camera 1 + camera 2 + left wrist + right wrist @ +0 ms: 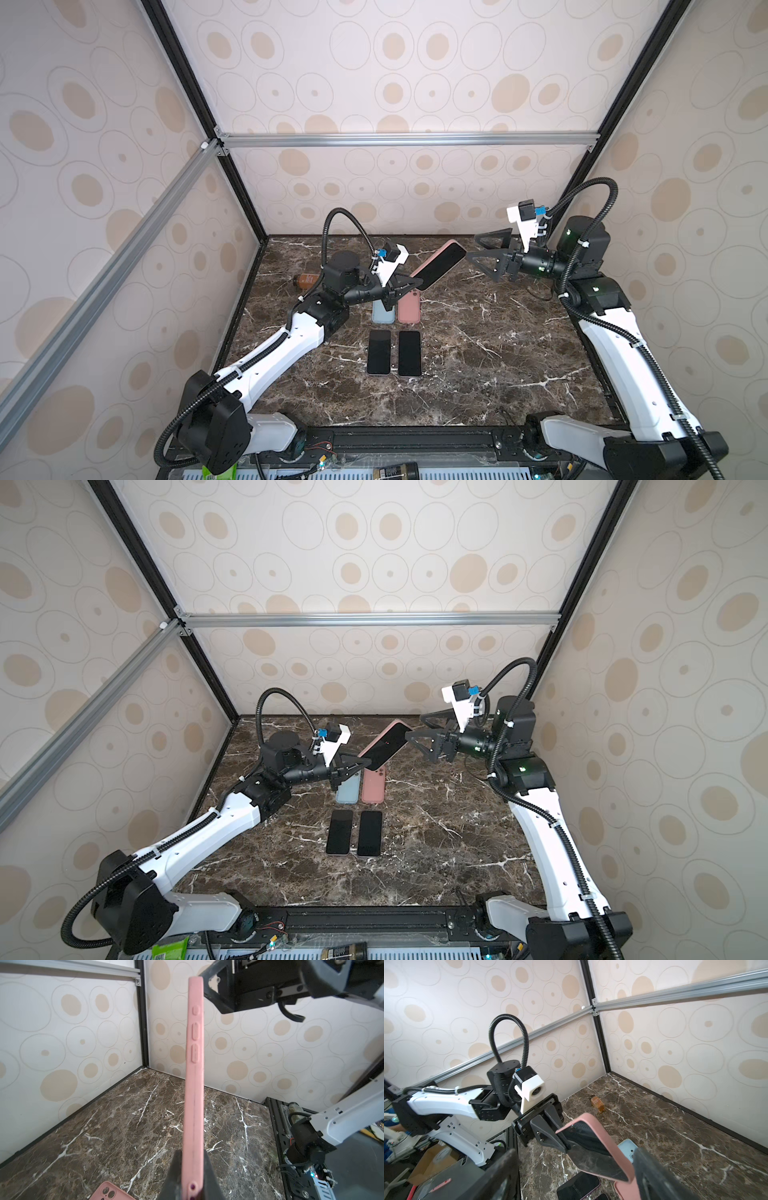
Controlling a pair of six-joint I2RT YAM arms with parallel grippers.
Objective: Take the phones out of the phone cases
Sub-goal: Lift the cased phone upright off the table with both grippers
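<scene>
Phone (441, 267) sits in its pink case (194, 1084), lifted clear of the marble table (478, 374) and slanting up toward the back right in both top views. Far left, a small amber bottle (305, 279) lies near the wall. My left gripper (409, 287) is clamped narrow on the lower end of the cased phone, one finger on each face. Beneath it on the table lie a blue case (380, 316) and a second pink case (409, 311) side by side, with two bare dark phones (379, 352) nearer the front. My right gripper (471, 247) is spread wide, its fingers straddling the phone's upper end; I cannot tell whether either finger touches it.
</scene>
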